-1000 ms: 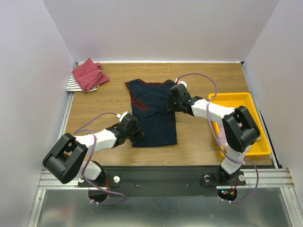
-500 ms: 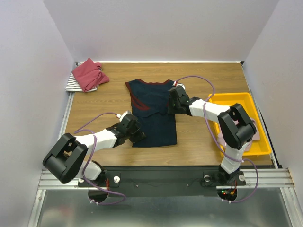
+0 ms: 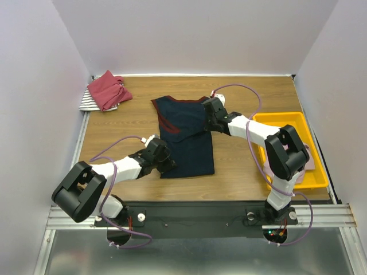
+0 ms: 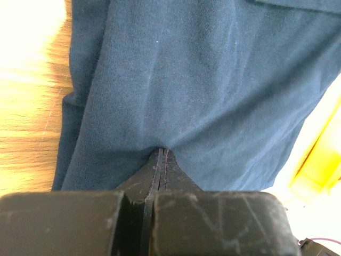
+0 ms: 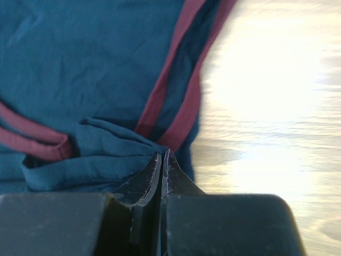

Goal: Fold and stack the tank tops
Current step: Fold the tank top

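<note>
Matt navy cloth tank top (image 3: 189, 150), smooth yellow plastic tray (image 3: 287, 118), grained wood table (image 3: 241, 163)

Worktop and tray

A wooden worktop (image 3: 137, 123) sits boxed in by plain white walls (image 3: 195, 34). A yellow plastic tray (image 3: 298, 121) rests along its right edge. A black mounting bar (image 3: 189, 216) crosses the near edge.

On my left wrist feed, the left gripper (image 4: 161, 156) has its two black fingers pressed flat together, and the navy tank top (image 4: 202, 80) puckers right at their tips, pinched there. The cloth fills most of my view, doubled over along one side. Bare wooden table (image 4: 29, 128) shows past that side, and a bit of yellow tray (image 4: 319, 154) shows past the other.
</note>
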